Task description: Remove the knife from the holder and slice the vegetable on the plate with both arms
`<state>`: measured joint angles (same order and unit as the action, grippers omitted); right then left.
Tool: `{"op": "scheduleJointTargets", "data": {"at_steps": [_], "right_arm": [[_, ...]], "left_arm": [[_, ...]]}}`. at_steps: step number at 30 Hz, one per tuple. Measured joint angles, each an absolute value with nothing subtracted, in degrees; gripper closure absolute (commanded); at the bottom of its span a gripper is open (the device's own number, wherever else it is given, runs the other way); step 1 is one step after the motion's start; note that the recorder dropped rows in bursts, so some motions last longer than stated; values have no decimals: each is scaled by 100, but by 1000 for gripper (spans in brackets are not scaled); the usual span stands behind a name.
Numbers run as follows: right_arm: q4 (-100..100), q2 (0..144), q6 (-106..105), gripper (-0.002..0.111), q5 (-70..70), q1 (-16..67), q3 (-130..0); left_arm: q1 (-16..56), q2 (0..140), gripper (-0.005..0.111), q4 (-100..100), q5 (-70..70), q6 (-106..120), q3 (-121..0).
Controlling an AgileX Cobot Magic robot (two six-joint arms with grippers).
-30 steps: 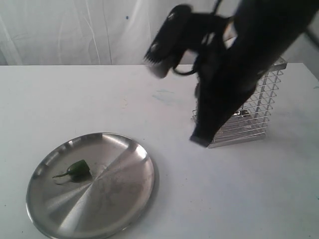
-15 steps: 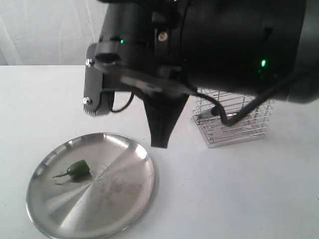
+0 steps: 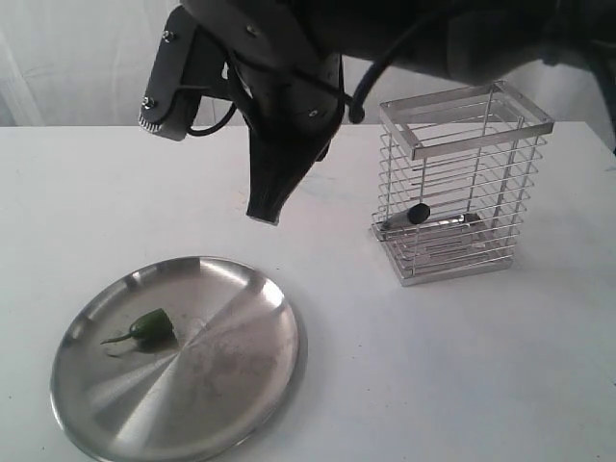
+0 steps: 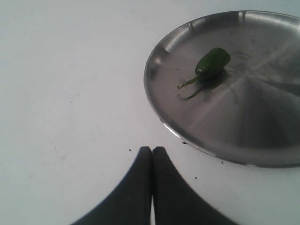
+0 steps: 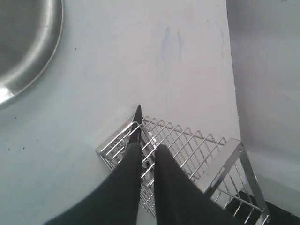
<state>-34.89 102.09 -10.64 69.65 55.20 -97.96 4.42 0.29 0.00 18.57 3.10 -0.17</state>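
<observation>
Tall wire holder stands beneath the right gripper [image 3: 263,214]; bare table lies open beside it, low plate [image 3: 221,385] beyond.

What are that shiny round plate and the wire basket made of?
The plate looks like polished stainless steel: mirror-bright, with a radial sheen. The holder seems to be chrome-plated or stainless steel wire: thin bright bars under a flat metal rim band. Which finish exactly cannot be told.
</observation>
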Motion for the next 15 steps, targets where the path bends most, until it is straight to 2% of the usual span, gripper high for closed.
{"op": "scheduleJointTargets", "data": {"at_steps": [4,6,8,12,15], "right_arm": [[-3294,10064,-1047,97,6965,5520,-9805],[-3078,9972,-1021,93,6968,5520,-9819],[-2690,9928,-1011,81,6978,5520,-9818],[-2229,9964,-1060,48,6964,5520,-9737],[-2485,10048,-1189,38,6964,5520,-9454]], "left_arm": [[442,29,107,0,1857,310,-17],[442,29,107,0,1857,310,-17],[442,29,107,0,1857,310,-17],[442,29,107,0,1857,310,-17],[442,29,107,0,1857,310,-17]]}}
